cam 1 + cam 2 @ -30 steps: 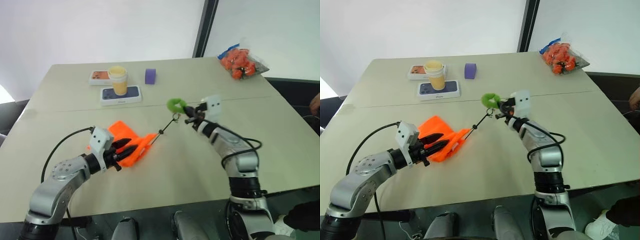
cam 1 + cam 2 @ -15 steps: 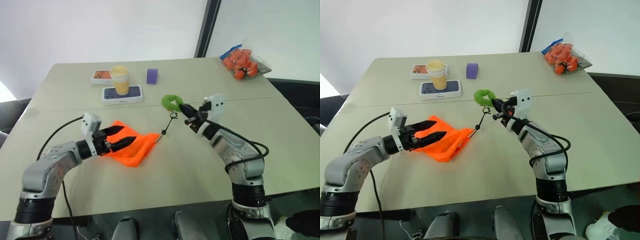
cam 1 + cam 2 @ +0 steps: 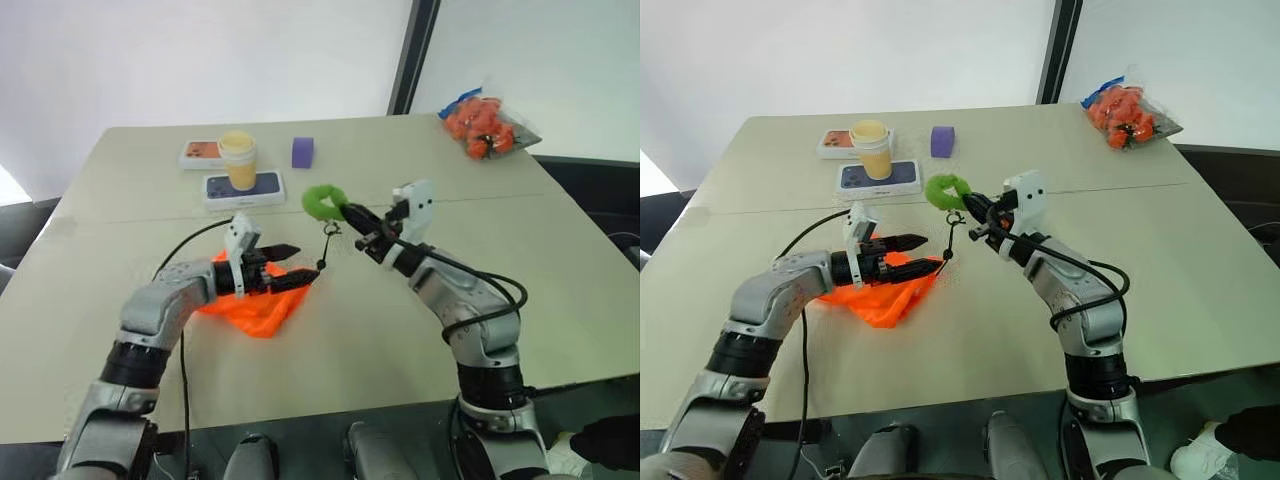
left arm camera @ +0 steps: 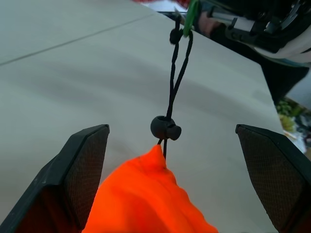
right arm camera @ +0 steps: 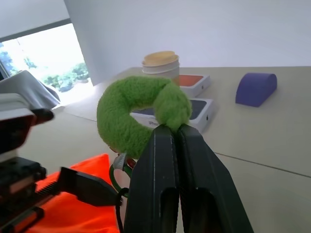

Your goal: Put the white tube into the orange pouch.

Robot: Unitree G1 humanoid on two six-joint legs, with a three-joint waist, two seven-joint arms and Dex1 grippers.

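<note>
An orange pouch [image 3: 258,300] lies on a beige table [image 3: 560,260]. The left gripper [image 3: 290,265] hovers over it, fingers spread wide around the neck near a black cord stopper [image 4: 165,128]. The right gripper [image 3: 352,214] is closed, pinching the cord's green ring [image 3: 322,200] above the table.

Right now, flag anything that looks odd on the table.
The orange pouch lies crumpled, its black cord pulled taut up to the green ring, pinched in the right end effector. Nothing spilled or damaged.
</note>
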